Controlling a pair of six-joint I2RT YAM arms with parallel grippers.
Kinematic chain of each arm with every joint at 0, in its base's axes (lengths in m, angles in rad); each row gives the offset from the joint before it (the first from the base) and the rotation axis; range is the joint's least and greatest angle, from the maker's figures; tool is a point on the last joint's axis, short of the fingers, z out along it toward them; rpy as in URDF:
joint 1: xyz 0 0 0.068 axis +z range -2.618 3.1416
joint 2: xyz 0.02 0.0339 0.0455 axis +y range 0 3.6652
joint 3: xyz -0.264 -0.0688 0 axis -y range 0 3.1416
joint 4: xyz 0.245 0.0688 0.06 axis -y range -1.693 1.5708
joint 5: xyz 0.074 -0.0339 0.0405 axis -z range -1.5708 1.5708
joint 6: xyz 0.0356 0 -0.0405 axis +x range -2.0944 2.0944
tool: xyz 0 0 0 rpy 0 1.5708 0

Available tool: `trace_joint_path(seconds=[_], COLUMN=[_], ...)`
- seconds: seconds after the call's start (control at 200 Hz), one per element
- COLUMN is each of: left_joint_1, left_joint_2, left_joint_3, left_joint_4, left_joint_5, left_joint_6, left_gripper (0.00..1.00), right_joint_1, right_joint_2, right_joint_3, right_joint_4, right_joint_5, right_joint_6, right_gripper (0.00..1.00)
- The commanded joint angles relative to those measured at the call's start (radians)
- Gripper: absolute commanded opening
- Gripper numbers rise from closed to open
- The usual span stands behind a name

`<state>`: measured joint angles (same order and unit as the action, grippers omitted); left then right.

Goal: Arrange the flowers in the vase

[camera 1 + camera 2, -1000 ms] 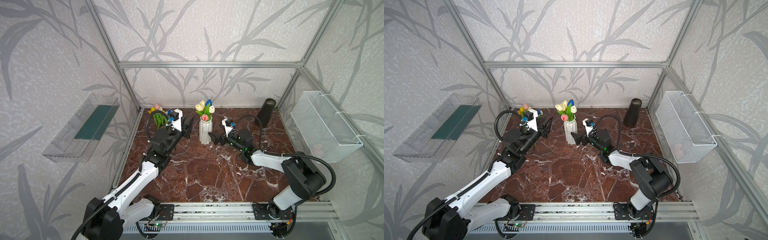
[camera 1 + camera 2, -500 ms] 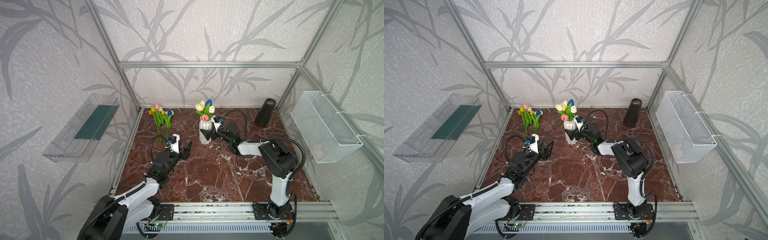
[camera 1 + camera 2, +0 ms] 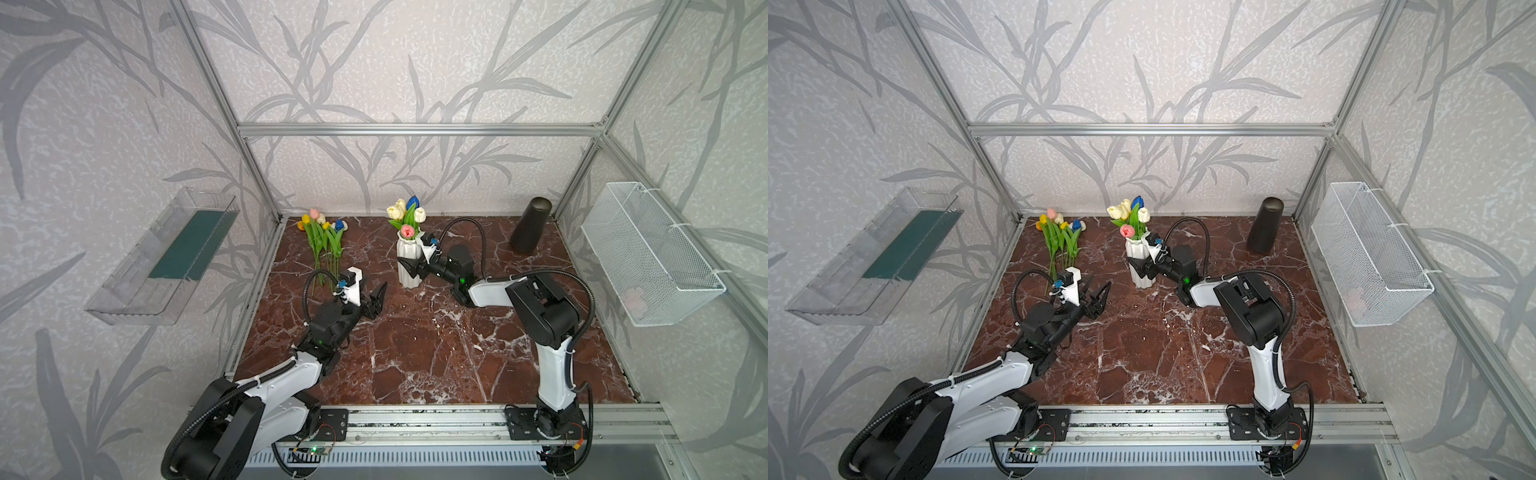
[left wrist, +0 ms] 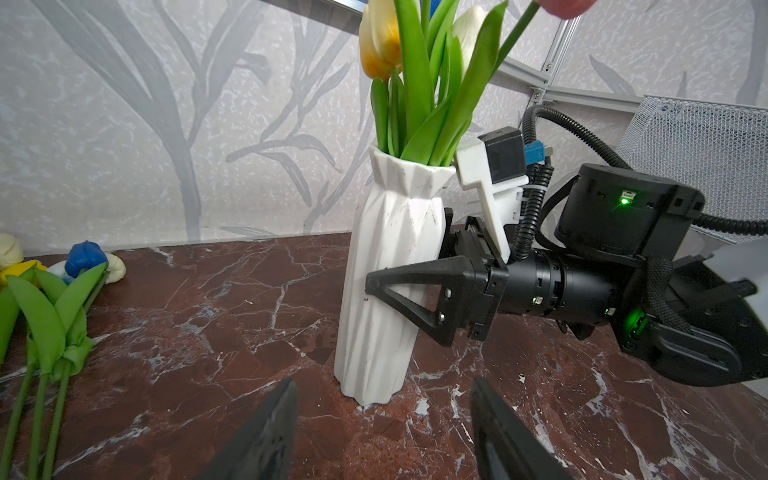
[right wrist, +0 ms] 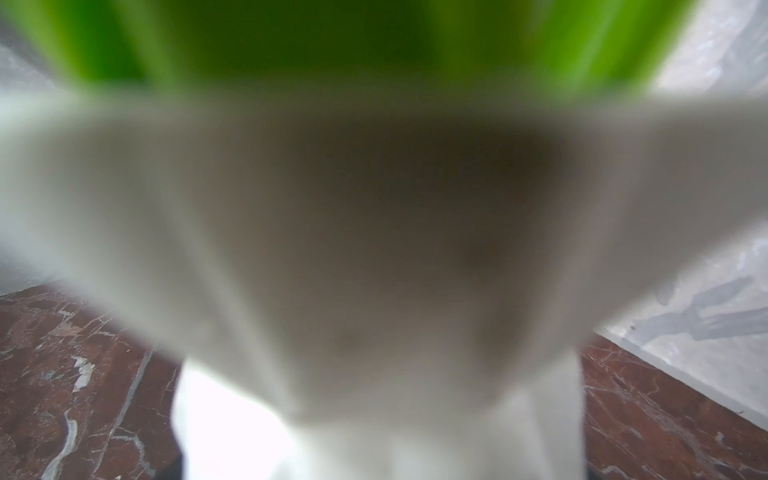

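Standing mid-frame in a top view: vase (image 3: 402, 249), some tulips (image 3: 409, 218) already in, right gripper (image 3: 409, 268) jaws clasping its body. Lying upper left: loose flowers (image 3: 326, 243), not yet arranged. Left gripper (image 3: 375, 296), below them: jaws apart, empty. Task roughly half done, I'd judge.

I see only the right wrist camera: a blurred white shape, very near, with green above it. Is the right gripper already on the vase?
Observer: Yes. The right gripper straddles the middle of the white faceted ceramic vase. Its near black finger lies against the vase wall and the far finger is hidden behind it.
Operator: Thank you. Does the left arm carry a flower now?
Observer: No. The left gripper is open and empty, above the red-brown marble table, on the near left side of the vase.
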<state>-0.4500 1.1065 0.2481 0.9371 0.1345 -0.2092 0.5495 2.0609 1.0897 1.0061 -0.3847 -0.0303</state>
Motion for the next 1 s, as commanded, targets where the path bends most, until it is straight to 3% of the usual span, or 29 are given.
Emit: trace_joint_path(seconds=[0.0,0.14,0.3,0.57,0.69,0.995], left_joint_1=[-0.004,-0.003,-0.004,-0.003,-0.002,-0.003], left_joint_2=[-0.014,-0.019,-0.031,-0.064,-0.048,-0.037], left_joint_3=[0.020,0.005,0.002,0.007,0.024,0.027], left_joint_4=[0.040,0.063,0.067,0.029,0.013,-0.009], left_joint_5=[-0.025,-0.047,-0.048,-0.078,-0.073,-0.075], left_joint_6=[0.032,0.034,0.034,0.074,0.078,0.072], left_gripper=[0.66,0.67,0.67,0.69,0.69,0.70], right_joint_1=[-0.005,-0.020,-0.053,-0.097,-0.109,-0.124], right_joint_2=[0.009,0.055,0.159,0.424,0.531,0.660], right_joint_3=[-0.001,0.094,0.312,0.799,1.004,1.241], right_joint_4=[0.158,0.193,0.175,0.043,-0.101,-0.254], right_joint_5=[0.016,0.030,0.021,0.019,0.017,0.002], right_joint_6=[-0.022,-0.027,-0.011,0.006,-0.008,0.005], right_gripper=[0.52,0.42,0.39,0.39,0.39,0.42])
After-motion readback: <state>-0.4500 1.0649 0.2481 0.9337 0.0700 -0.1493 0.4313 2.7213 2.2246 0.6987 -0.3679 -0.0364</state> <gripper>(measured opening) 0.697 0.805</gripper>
